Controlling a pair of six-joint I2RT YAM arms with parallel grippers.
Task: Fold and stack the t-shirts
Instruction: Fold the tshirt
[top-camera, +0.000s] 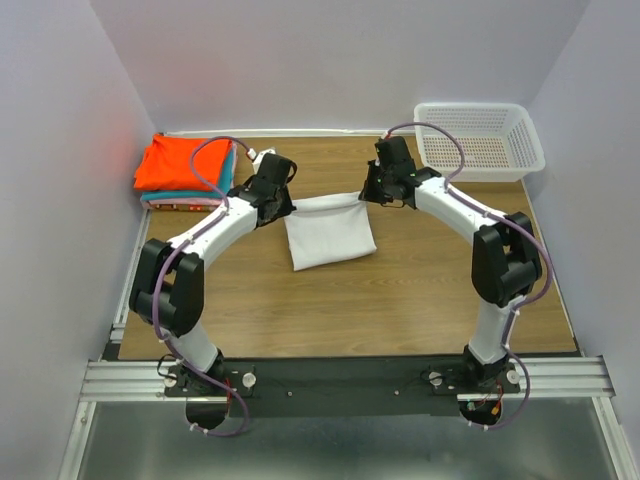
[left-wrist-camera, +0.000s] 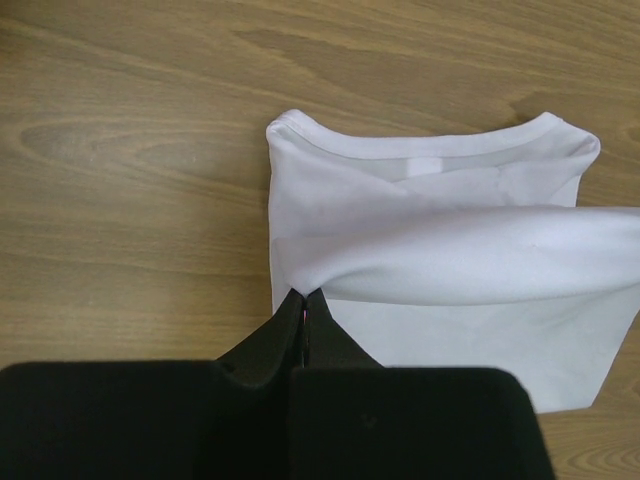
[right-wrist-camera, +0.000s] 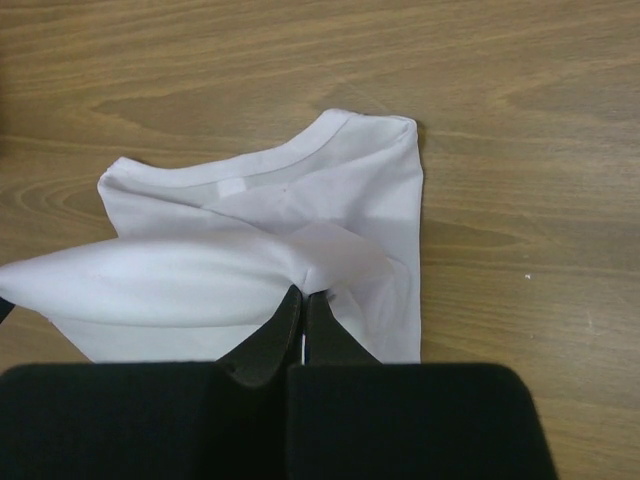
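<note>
A plain white t-shirt (top-camera: 330, 238) lies half folded in the middle of the wooden table, its collar (left-wrist-camera: 420, 143) toward the far side. Its far edge is lifted and stretched between both grippers. My left gripper (top-camera: 279, 205) is shut on the left corner of that edge (left-wrist-camera: 304, 291). My right gripper (top-camera: 378, 196) is shut on the right corner (right-wrist-camera: 305, 289). The raised band of cloth (right-wrist-camera: 160, 280) hangs over the lower layer. A stack of folded t-shirts (top-camera: 180, 172) sits at the far left, orange-red on top, teal and pink edges below.
A white plastic mesh basket (top-camera: 480, 140) stands at the far right corner. Walls close in the table on the left, back and right. A metal rail (top-camera: 340, 378) carries both arm bases at the near edge.
</note>
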